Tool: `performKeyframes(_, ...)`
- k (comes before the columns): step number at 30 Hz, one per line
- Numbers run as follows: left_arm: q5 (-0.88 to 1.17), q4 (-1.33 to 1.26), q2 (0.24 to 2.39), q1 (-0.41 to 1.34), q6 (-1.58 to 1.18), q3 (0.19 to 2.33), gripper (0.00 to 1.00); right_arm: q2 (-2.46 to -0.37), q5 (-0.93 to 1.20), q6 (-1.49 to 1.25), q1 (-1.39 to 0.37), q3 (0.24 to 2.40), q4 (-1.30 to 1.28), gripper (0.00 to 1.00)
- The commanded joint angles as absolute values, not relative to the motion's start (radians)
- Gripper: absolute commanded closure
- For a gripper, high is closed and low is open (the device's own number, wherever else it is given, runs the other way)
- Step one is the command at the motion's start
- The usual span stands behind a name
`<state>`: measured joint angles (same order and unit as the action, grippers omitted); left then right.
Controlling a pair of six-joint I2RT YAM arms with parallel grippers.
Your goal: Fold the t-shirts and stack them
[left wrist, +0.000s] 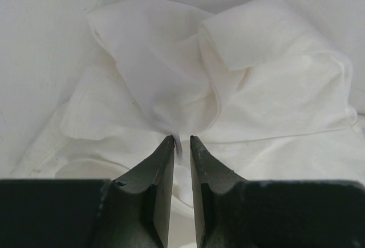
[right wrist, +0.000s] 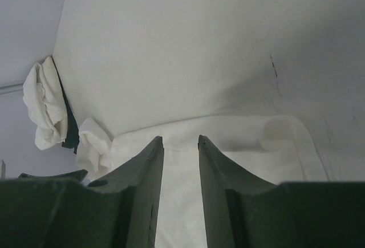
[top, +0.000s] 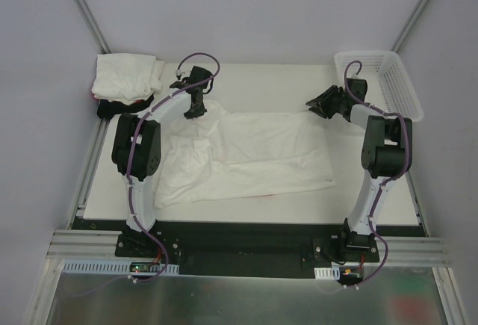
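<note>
While left end effector [left wrist: 181, 141] pinches the t-shirt [top: 254, 149], right end effector [right wrist: 180, 139] hovers spread alongside.

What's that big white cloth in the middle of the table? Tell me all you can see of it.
It is a plain white t-shirt of soft, thin cloth, lying mostly flat but wrinkled across the middle of the table. Its left part is bunched and folded over. The left gripper has its jaws pinched on a raised fold at the far left edge; the right gripper is over the far right corner, jaws apart.
</note>
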<state>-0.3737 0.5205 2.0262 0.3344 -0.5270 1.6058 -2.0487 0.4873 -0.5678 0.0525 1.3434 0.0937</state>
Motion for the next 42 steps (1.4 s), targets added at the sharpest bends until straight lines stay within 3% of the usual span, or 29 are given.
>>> performKeyframes(1, -0.367, 0.529, 2.026, 0.342, -0.515, 1.632, 0.83, -2.029, 0.489, -0.592, 0.061, 1.325, 0.083, 0.66)
performKeyframes(13, -0.370, 0.529, 2.028, 0.342, -0.522, 1.614, 0.86, -2.025, 0.485, -0.595, 0.061, 1.319, 0.086, 0.67)
performKeyframes(21, -0.367, 0.528, 2.036, 0.344, -0.528, 1.603, 1.00, -2.019, 0.479, -0.598, 0.064, 1.312, 0.084, 0.66)
performKeyframes(34, -0.403, 0.526, 1.996, 0.344, -0.529, 1.626, 1.00, -2.068, 0.468, -0.575, 0.071, 1.357, 0.054, 0.66)
performKeyframes(42, -0.411, 0.528, 1.967, 0.344, -0.506, 1.672, 1.00, -2.117, 0.434, -0.528, 0.092, 1.446, -0.026, 0.56)
